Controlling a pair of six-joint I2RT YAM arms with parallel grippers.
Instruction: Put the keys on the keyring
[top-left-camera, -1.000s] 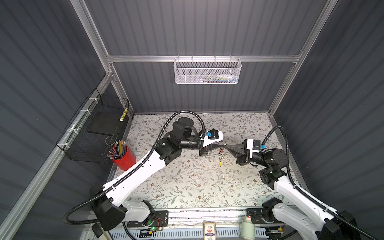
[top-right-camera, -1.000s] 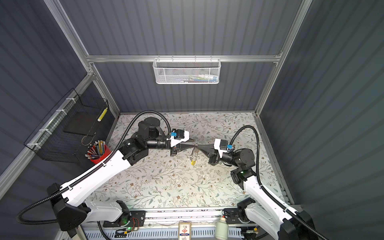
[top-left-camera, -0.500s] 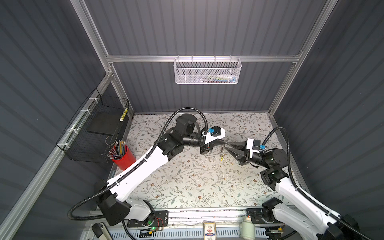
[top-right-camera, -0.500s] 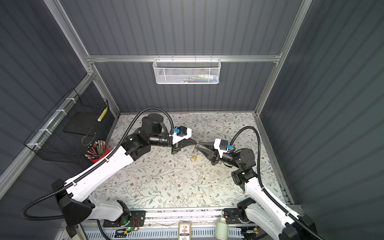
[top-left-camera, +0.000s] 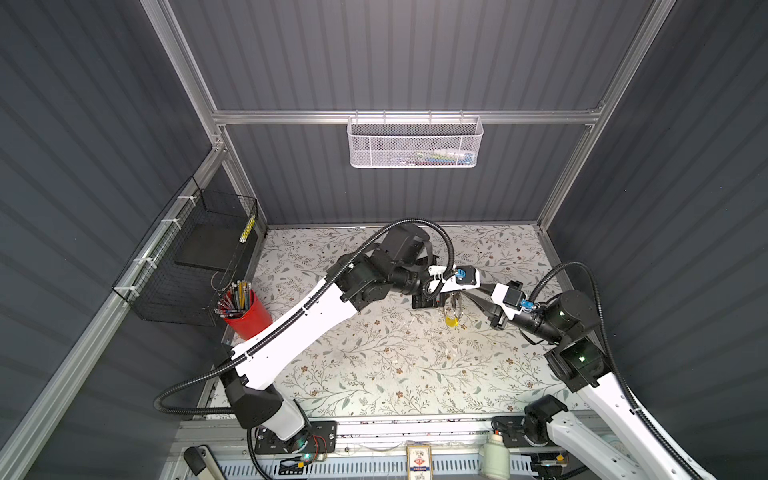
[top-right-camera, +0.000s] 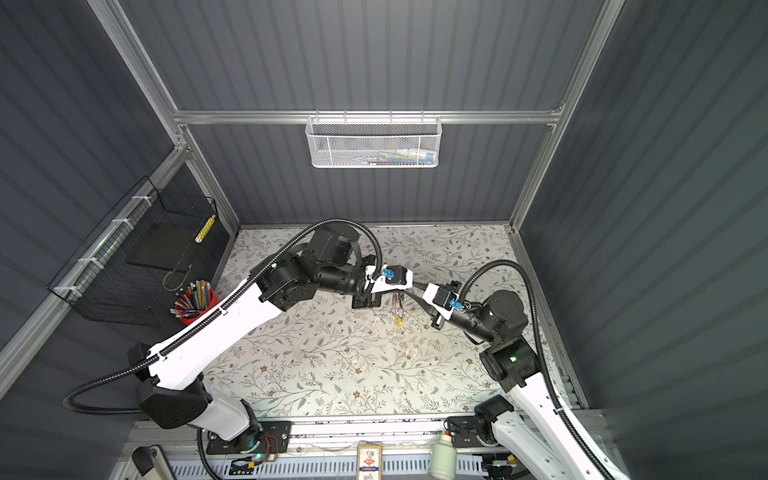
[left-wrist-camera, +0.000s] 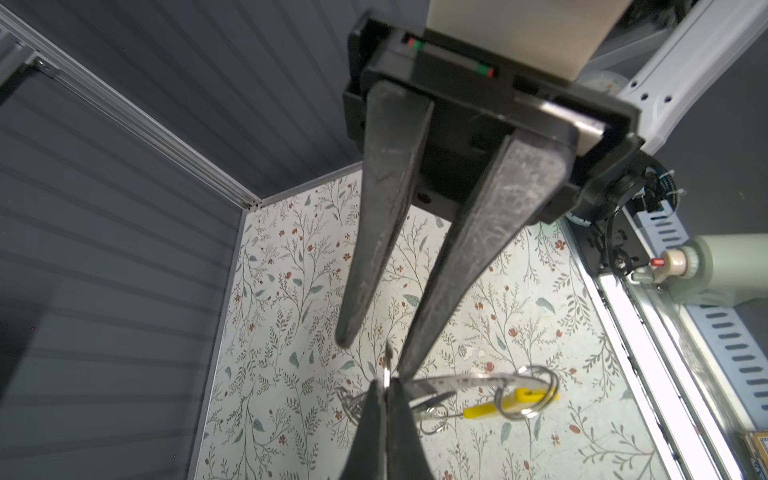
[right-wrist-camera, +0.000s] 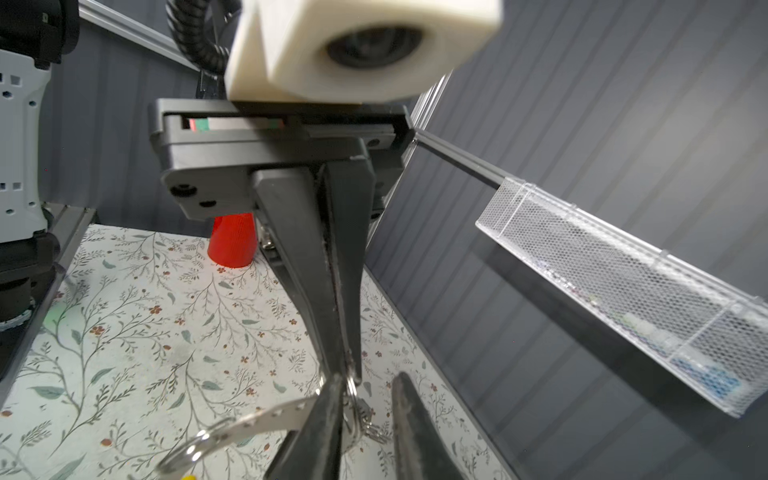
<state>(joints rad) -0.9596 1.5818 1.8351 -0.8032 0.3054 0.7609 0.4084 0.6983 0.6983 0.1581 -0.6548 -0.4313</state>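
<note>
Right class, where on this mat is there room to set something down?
Bare: near half of the mat, between front rail and arm bases; far corners by the back wall. Crowded: centre, left gripper and right gripper at the keyring.

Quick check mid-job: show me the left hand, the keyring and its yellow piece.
left hand (left-wrist-camera: 385, 379): left wrist view, between its shut fingertips.
keyring (right-wrist-camera: 266, 415): right wrist view, on the flat perforated metal band.
yellow piece (left-wrist-camera: 525, 395): left wrist view, on the wide end of the yellow plastic.
</note>
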